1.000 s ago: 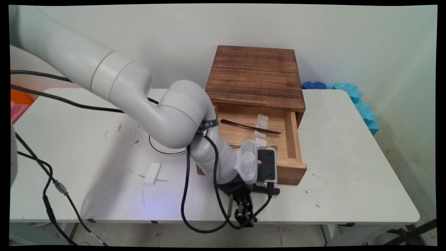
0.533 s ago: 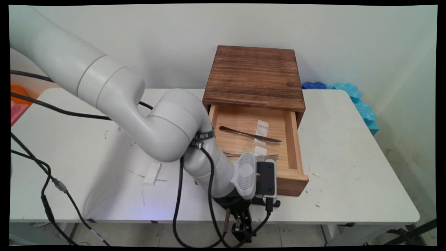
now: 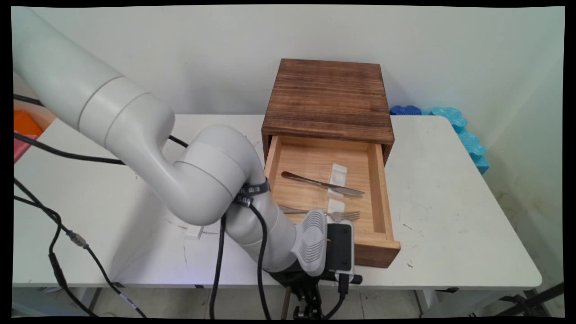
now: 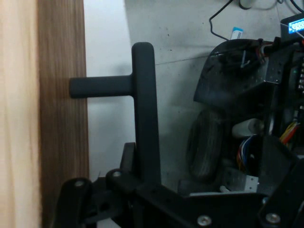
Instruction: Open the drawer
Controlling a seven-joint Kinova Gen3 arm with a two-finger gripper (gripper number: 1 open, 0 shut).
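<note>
A dark wooden box (image 3: pixel 328 94) stands at the back of the white table (image 3: pixel 450 216). Its light wood drawer (image 3: pixel 380 189) is pulled far out toward the near edge. Inside lie a knife (image 3: pixel 321 183), a fork (image 3: pixel 344 216) and two small white pads (image 3: pixel 338 173). My gripper (image 4: pixel 145 178) is at the drawer front (image 4: pixel 61 118), shut on the drawer's black T-shaped handle (image 4: pixel 142 95). In the main view the gripper (image 3: pixel 312 288) hangs over the table's near edge, mostly hidden under the wrist. One end of the handle (image 3: pixel 355 280) pokes out.
A small white block (image 3: pixel 194 231) lies on the table left of the drawer, partly behind the arm. Blue foam pieces (image 3: pixel 463 132) sit off the table's far right corner. Orange and pink items (image 3: pixel 24 128) show at the left edge. Black cables (image 3: pixel 58 234) hang on the left.
The drawer has slid further out of the box toward the near edge. The gripper moved the same way with the handle in it.
</note>
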